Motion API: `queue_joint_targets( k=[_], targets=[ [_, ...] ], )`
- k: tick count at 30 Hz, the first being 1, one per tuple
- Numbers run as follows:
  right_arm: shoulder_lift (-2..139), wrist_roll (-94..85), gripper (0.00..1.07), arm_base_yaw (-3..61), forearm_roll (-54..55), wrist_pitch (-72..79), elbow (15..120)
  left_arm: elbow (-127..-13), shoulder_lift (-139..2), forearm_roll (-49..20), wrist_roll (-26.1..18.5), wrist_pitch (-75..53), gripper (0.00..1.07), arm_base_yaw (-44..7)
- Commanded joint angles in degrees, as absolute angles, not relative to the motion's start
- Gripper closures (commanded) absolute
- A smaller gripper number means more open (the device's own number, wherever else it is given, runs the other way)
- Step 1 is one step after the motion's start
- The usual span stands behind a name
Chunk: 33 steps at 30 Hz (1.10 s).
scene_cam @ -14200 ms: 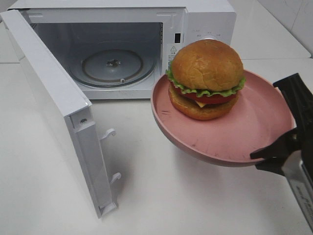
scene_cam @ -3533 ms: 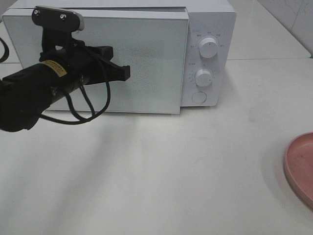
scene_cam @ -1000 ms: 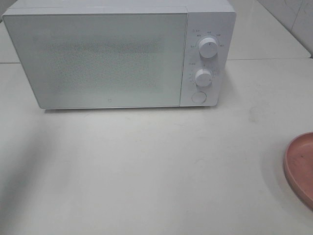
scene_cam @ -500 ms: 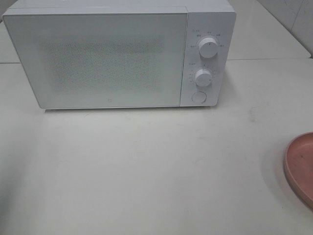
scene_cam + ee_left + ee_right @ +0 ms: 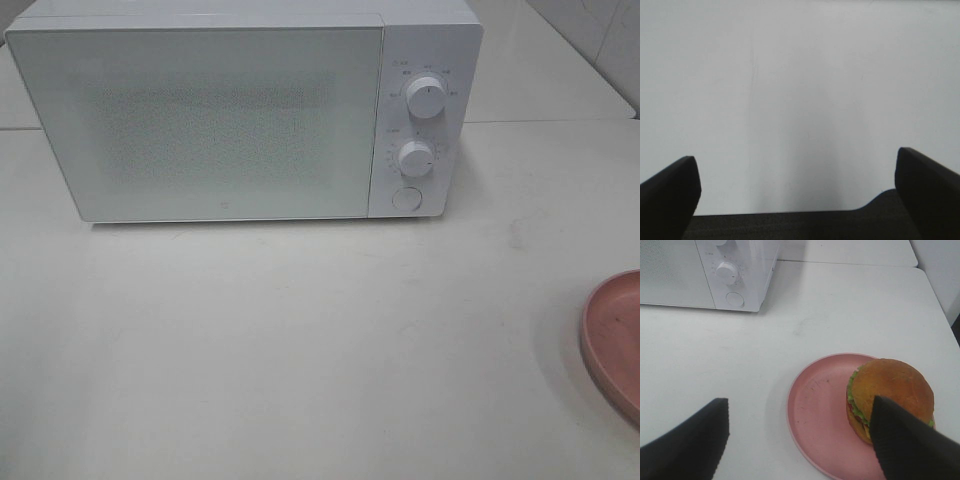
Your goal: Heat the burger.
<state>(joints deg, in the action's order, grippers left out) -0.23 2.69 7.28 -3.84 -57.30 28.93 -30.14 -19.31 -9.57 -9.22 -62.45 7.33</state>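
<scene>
Since earlier, the white box microwave (image 5: 240, 110) is shut and the glossy-bunned lettuce burger (image 5: 890, 397) sits out on its round pink plate (image 5: 815, 415) at the worktop's right edge, both claws, left gripper (image 5: 797, 195) and right gripper (image 5: 800, 440), open and empty, so the heating looks done.

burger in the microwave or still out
Out. The right wrist view shows the burger sitting on the pink plate on the table, apart from the microwave, whose door is shut.

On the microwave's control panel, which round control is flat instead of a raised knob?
The lowest one, a flat round button under the two raised knobs, near the panel's bottom edge.
</scene>
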Motion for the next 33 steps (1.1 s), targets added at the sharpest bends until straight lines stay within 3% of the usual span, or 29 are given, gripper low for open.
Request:
queue_joint_targets(
  k=[1, 10, 20, 33],
  targets=[
    [-1.8, 2.2, 0.32, 7.0, -3.6, -57.0, 28.8, -29.7, -17.8, -9.2, -8.6, -61.6, 0.08, 7.4],
    [-1.8, 2.2, 0.32, 7.0, -3.6, -57.0, 28.8, -29.7, -15.8, -9.1, -8.5, -61.5, 0.08, 6.4],
    [-1.8, 2.2, 0.32, 7.0, -3.6, -57.0, 28.8, -29.7, 1.1, -9.5, -8.5, -61.5, 0.08, 6.4],
    [-1.5, 2.2, 0.32, 7.0, -3.6, -57.0, 28.8, -29.7, 1.7, -10.1, -8.7, -61.5, 0.08, 6.4]
  ],
)
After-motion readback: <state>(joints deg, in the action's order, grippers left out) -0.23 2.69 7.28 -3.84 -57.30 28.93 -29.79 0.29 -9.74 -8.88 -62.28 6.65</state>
